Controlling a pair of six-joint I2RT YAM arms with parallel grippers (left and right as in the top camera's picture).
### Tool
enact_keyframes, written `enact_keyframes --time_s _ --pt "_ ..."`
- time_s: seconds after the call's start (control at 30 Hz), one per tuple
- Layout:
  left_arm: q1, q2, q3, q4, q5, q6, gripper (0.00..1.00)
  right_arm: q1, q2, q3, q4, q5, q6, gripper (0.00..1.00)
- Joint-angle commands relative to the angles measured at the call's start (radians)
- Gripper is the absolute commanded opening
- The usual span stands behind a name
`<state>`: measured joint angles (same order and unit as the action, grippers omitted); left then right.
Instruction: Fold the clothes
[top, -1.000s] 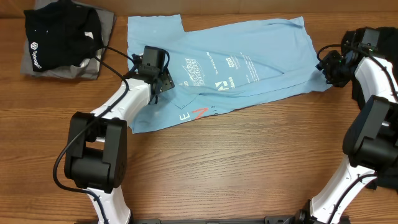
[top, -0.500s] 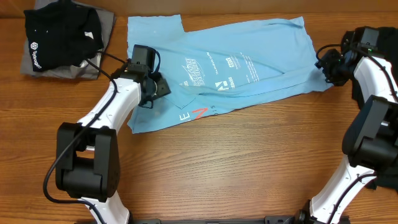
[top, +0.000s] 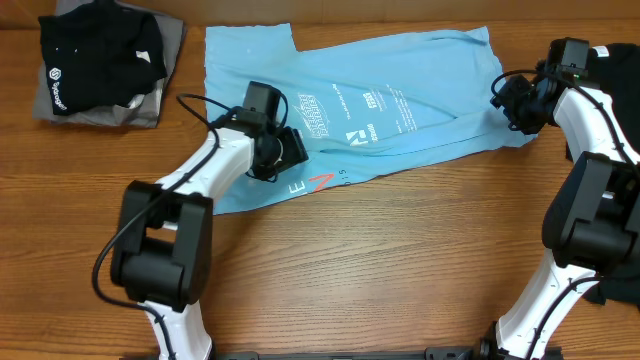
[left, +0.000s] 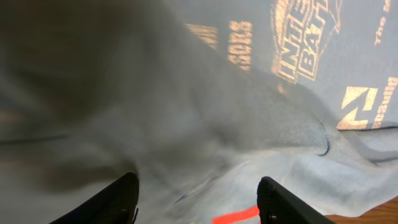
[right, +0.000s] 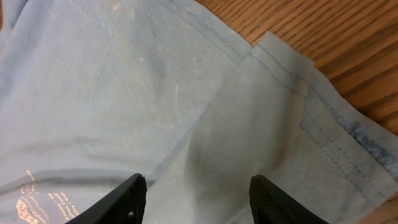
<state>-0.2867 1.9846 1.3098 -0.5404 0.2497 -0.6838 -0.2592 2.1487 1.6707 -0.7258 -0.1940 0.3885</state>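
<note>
Spreading across the wood-grain table, the light blue T-shirt lies up toward 12 o'clock, print showing. The left gripper is over the shirt's 8 o'clock area, jaws apart, gripping nothing. The right gripper is at its 3 o'clock sleeve edge, likewise released. At the table's 10 o'clock, a black shirt rests on a grey garment.

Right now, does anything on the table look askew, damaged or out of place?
The light blue T-shirt lies crooked, with a diagonal fold running below its print. At the far left corner a black T-shirt sits bunched on a grey garment. No damage shows.
</note>
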Motion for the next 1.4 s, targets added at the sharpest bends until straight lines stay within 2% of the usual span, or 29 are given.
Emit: enact_keyframes --time_s 0.0,0.4,0.5,0.73,0.93,1.13,1.17,1.2,1.23,1.27,1.3,1.37 --pt "-0.011 0.029 0.015 0.043 0.058 -0.031 0.63 0.0 0.005 0.017 0.005 0.022 -0.004 0.57" --pt "-0.015 0.033 0.015 0.037 0.022 -0.048 0.58 0.0 0.005 0.017 0.005 0.037 -0.004 0.57" --pt "-0.014 0.033 0.015 0.058 -0.004 -0.045 0.45 0.0 0.005 0.017 0.005 0.037 -0.004 0.57" --pt "-0.014 0.033 0.015 0.135 -0.021 -0.013 0.04 0.0 0.005 0.017 0.001 0.037 -0.004 0.57" --pt "-0.014 0.034 0.015 0.208 -0.096 -0.011 0.04 0.0 0.005 0.017 -0.006 0.037 -0.004 0.57" --pt "-0.013 0.034 0.015 0.364 -0.184 0.024 0.04 0.0 0.005 0.017 -0.011 0.037 -0.004 0.57" --pt "-0.013 0.035 0.015 0.395 -0.195 0.031 0.07 0.0 0.005 0.017 -0.013 0.037 -0.004 0.57" --pt "-0.011 0.035 0.015 0.427 -0.208 0.034 0.15 0.0 0.005 0.017 -0.014 0.037 -0.004 0.57" --pt "-0.01 0.036 0.015 0.451 -0.217 0.034 0.27 0.0 0.005 0.017 -0.017 0.037 -0.004 0.57" --pt "-0.008 0.036 0.015 0.472 -0.217 0.034 0.49 0.0 0.005 0.017 -0.018 0.037 -0.004 0.57" --pt "-0.005 0.036 0.015 0.491 -0.217 0.039 0.61 0.0 0.005 0.017 -0.021 0.037 -0.004 0.57" --pt "-0.001 0.036 0.015 0.51 -0.217 0.074 0.75 0.0 0.005 0.017 -0.023 0.037 -0.004 0.57"
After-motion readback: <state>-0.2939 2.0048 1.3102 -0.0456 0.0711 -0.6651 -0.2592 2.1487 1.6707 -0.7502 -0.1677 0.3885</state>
